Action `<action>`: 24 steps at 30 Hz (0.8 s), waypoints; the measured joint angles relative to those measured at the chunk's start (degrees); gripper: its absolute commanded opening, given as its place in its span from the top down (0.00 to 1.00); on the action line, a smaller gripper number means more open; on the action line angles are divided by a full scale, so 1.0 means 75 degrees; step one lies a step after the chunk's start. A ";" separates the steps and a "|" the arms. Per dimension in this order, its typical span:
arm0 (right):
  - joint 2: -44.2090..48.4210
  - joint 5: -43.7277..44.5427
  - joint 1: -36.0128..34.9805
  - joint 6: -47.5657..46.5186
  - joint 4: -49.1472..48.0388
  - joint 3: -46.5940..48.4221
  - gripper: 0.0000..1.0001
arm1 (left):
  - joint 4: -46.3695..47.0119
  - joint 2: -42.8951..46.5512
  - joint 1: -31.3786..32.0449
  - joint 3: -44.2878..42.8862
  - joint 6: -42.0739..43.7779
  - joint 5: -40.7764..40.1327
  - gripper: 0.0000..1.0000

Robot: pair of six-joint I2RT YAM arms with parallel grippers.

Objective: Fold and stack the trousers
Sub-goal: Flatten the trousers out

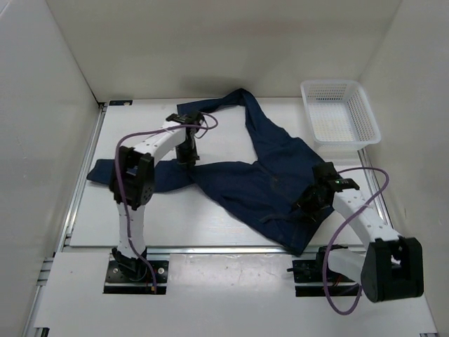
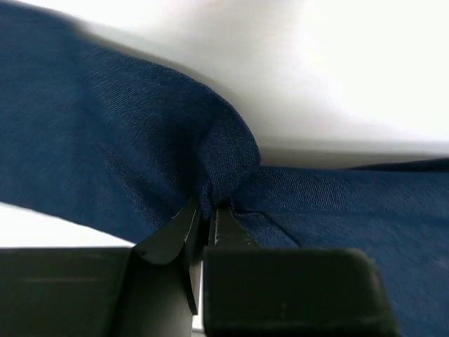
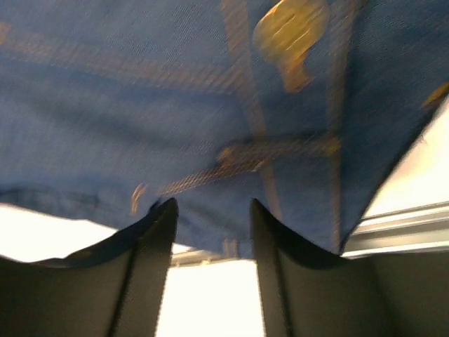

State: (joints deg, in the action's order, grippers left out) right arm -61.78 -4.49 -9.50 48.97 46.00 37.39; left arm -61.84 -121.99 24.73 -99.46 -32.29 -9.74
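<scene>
My left pincer (image 2: 208, 213) pinches a trousers (image 2: 98, 133) fold left of centre. My right pincer (image 3: 212, 207) gapes at their edge, lower right. I should close there before lifting evenly.

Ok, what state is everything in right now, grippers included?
trousers: unfolded, legs splayed apart.
left gripper: shut, pinching a fold of one leg.
right gripper: open, fingers at the waistband end.
basket: upright, empty.
</scene>
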 measured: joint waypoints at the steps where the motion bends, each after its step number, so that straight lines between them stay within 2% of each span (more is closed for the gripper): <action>1: -0.0236 -0.0032 0.0006 0.0052 -0.0128 -0.0044 0.54 | 0.0006 0.0344 -0.0090 0.0303 -0.0026 -0.0050 0.90; 2: -0.0466 -0.0055 0.0009 0.0090 -0.0256 -0.0061 0.61 | 0.0017 0.0749 -0.0224 0.0612 -0.0061 -0.0090 0.90; 4: -0.1026 -0.0102 0.0009 0.0169 -0.0615 -0.0058 0.65 | 0.0044 0.1536 -0.0560 0.1099 -0.0108 -0.0184 0.90; 8: -0.2390 -0.0108 0.0009 0.0219 -0.1026 0.0329 0.65 | 0.0157 0.2952 -0.1107 0.1941 -0.0189 -0.0437 0.90; 13: -0.4057 -0.0154 0.0006 0.0157 -0.1189 0.1699 0.63 | 0.0195 0.4025 -0.1131 0.3107 -0.0318 -0.0530 0.90; 15: -0.4637 -0.0140 0.0006 0.0096 -0.1224 0.2349 0.63 | 0.0172 0.4182 -0.1122 0.3509 -0.0358 -0.0487 0.70; 17: -0.5129 -0.0125 0.0000 0.0009 -0.1186 0.2958 0.62 | 0.0163 0.4208 -0.1119 0.3783 -0.0385 -0.0420 0.44; 18: -0.5386 -0.0055 0.0000 -0.0047 -0.1151 0.3314 0.62 | 0.0157 0.4208 -0.1119 0.3876 -0.0367 -0.0385 0.29; 19: -0.5639 0.0012 0.0000 -0.0143 -0.1137 0.3660 0.62 | 0.0143 0.4208 -0.1119 0.3955 -0.0379 -0.0356 0.06; 21: -0.6073 0.0265 -0.0009 -0.0332 -0.1040 0.4351 0.58 | 0.0099 0.4211 -0.1119 0.3984 -0.0396 -0.0239 0.00; 24: -0.6219 0.0638 -0.0009 -0.0586 -0.0979 0.5007 0.50 | 0.0041 0.4246 -0.1119 0.3902 -0.0402 -0.0163 0.00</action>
State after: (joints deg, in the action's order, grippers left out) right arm -108.42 0.30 -9.56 44.58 38.65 74.94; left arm -61.54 -90.15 16.34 -70.19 -35.31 -10.96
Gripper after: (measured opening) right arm 0.443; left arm 0.996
